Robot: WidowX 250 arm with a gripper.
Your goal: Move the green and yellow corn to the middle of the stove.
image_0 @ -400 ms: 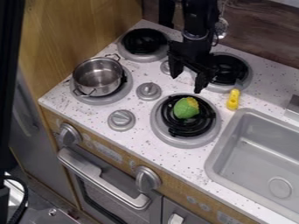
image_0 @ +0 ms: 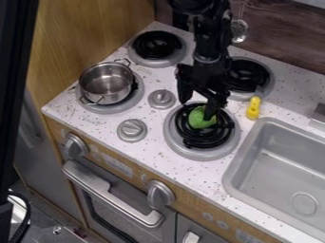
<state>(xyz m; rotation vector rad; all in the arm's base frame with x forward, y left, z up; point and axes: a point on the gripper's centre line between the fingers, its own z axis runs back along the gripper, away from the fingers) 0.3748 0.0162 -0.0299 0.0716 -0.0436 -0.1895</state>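
Two fingers (image_0: 184, 91) hung spread over the corn (image_0: 198, 120), which sat on the burner (image_0: 203, 154) at five o'clock on the stove (image_0: 152, 120). I judged it light, fairly stiff and not fragile, perhaps slick, best gripped across its thick middle. I could read no label on it.

Metal pot (image_0: 107, 83) on a burner (image_0: 134, 100), yellow object (image_0: 253, 108) near the sink (image_0: 243, 163).
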